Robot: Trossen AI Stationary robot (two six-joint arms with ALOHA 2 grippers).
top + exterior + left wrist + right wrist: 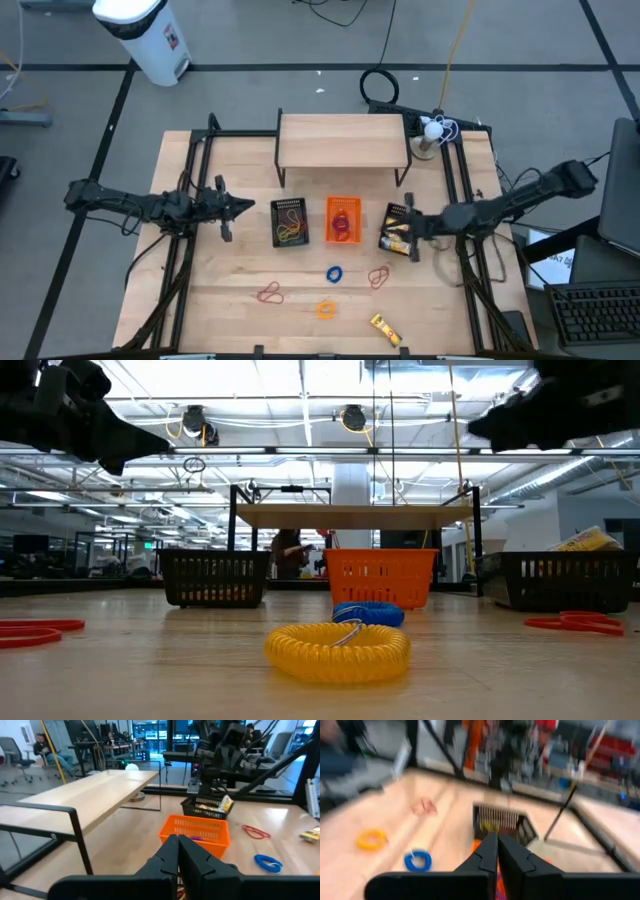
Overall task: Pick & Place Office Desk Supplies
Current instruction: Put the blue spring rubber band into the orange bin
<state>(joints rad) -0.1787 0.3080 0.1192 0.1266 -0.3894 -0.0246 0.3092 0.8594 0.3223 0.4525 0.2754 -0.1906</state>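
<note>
On the bench [230, 290], both tools are pressed together and hold nothing. The left tool [246, 207] hovers at nine o'clock, the right tool [408, 223] at three. The yellow oblong piece [386, 330], at five o'clock, lies nearer the right tool, its long axis diagonal.
</note>
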